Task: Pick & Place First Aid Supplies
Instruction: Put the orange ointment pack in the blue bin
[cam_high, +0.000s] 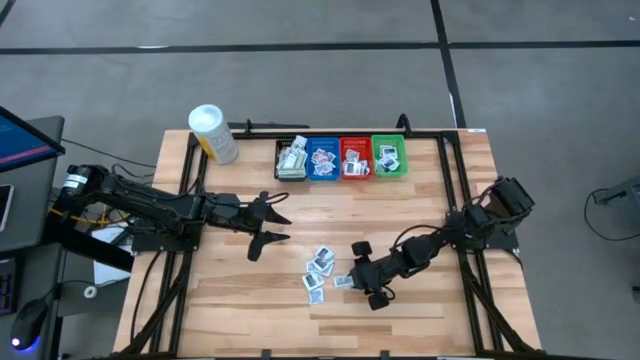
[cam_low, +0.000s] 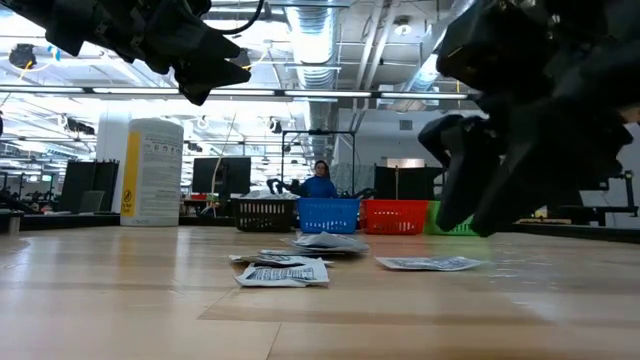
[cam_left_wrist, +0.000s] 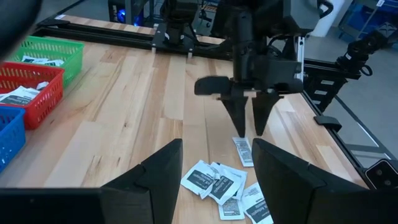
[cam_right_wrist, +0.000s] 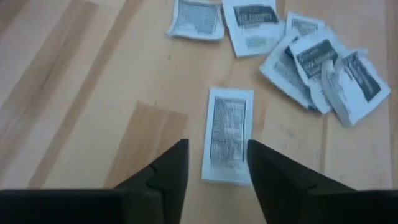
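right gripper (cam_right_wrist: 214, 165) low over the table, fingers apart, straddling one packet (cam_right_wrist: 227, 134) lying flat on the bare wood just clear of the scattered pile (cam_right_wrist: 311, 59). nothing pinched yet; set so the two fingers can drop either side of the packet's long edges, a sensible line-up for a thin flat thing. singled out, probably, because no neighbour touches it, so less chance of dragging a second one along. seen from the other arm, same packet (cam_left_wrist: 244, 151) sitting right beneath the dark fingertips (cam_left_wrist: 238, 121), pointed down at a slant.

further out, left gripper (cam_high: 272, 222) hanging above the table's middle-left, fingers about half open, holding nothing, apparently parked out of the way while facing the pile.

beyond that, rest of the first aid supplies (cam_high: 322, 270) loose on the boards near the front centre. along the far edge, four bins in a row: black (cam_high: 291, 160), blue (cam_high: 322, 158), red (cam_high: 355, 158), green (cam_high: 389, 156), each already with packets inside. white tub with yellow label (cam_high: 213, 134) just left of the bins.

likely risk: fingertips skidding over the flat packet instead of catching its edges.
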